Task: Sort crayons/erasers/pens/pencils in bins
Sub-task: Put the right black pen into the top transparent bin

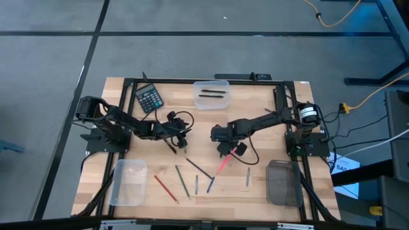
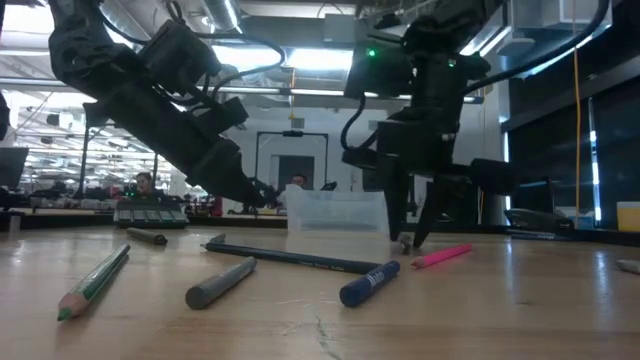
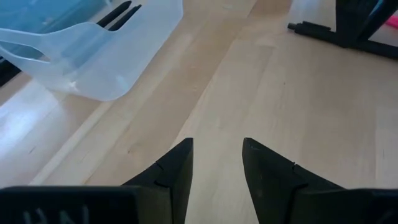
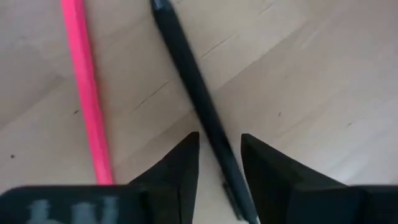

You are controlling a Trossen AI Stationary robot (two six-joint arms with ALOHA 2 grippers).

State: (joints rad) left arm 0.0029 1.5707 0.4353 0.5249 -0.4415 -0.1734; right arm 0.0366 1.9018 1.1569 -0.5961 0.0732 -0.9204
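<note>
Green pencil (image 2: pixel 93 283) and other sticks lie loose on tabletop (image 1: pixel 255 185). Clear bin (image 1: pixel 211 94) holds two. Right hand (image 4: pixel 219 165) open, straddling black pen (image 4: pixel 193 93); left hand (image 3: pixel 217 168) open, idle. Sorting barely started.

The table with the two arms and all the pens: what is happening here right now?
Two robot arms are sorting pens and pencils into bins. The right gripper is low over the table with a black pen between its open fingers, beside a pink pen. The left gripper is open and empty near the clear bin, which holds two dark pens. Most sticks lie unsorted.
</note>
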